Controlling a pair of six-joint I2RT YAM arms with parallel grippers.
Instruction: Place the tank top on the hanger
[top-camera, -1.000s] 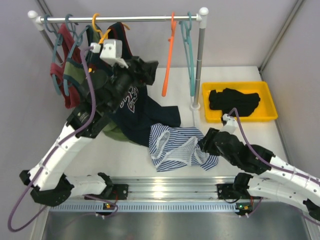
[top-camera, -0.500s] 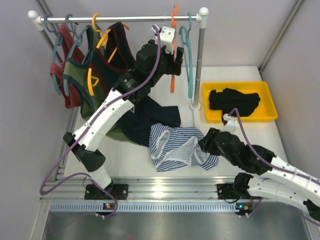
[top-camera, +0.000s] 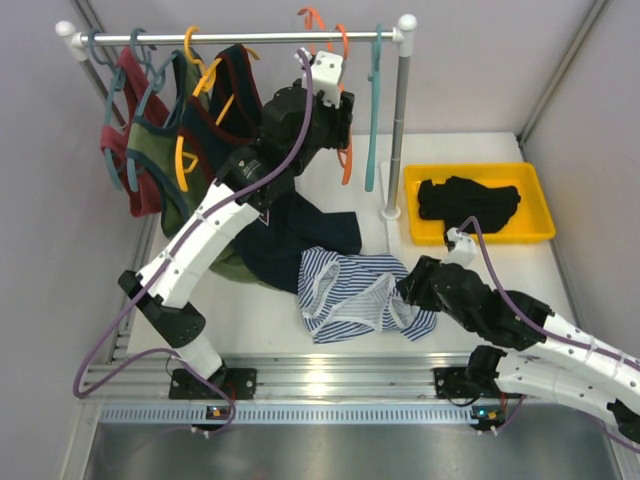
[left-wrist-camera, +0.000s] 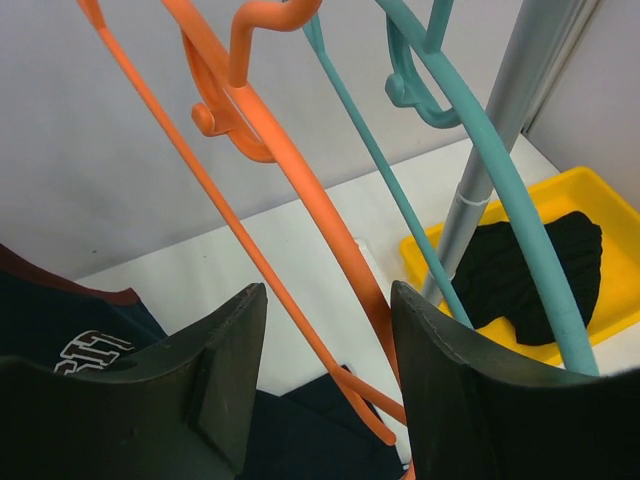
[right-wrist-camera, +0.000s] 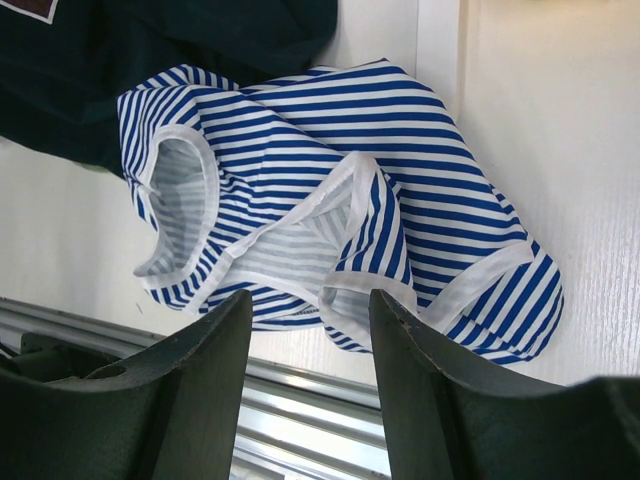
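Observation:
The striped tank top (top-camera: 360, 295) lies crumpled on the table near the front, and it fills the right wrist view (right-wrist-camera: 330, 190). The orange hanger (top-camera: 343, 150) hangs at the rail, tilted, with its hook (top-camera: 313, 18) up by the bar. My left gripper (top-camera: 335, 110) is raised to it and open. In the left wrist view the hanger's arms (left-wrist-camera: 290, 170) run between the spread jaws of my left gripper (left-wrist-camera: 325, 380), close to the right finger. My right gripper (top-camera: 408, 287) is open and empty, low at the tank top's right edge, and its open jaws (right-wrist-camera: 310, 330) frame the tank top's near hem.
A navy top with lettering (top-camera: 290, 230) lies behind the tank top. A teal hanger (top-camera: 372, 110) hangs beside the orange one, next to the rack post (top-camera: 400, 120). Several garments (top-camera: 140, 140) hang at the rail's left. A yellow tray (top-camera: 540, 190) holds a black garment (top-camera: 468, 200).
My left arm has swung right from the hanging clothes to the orange hanger. The hanger has tilted and its hook has shifted left. The teal hanger has swung. My right arm has not moved.

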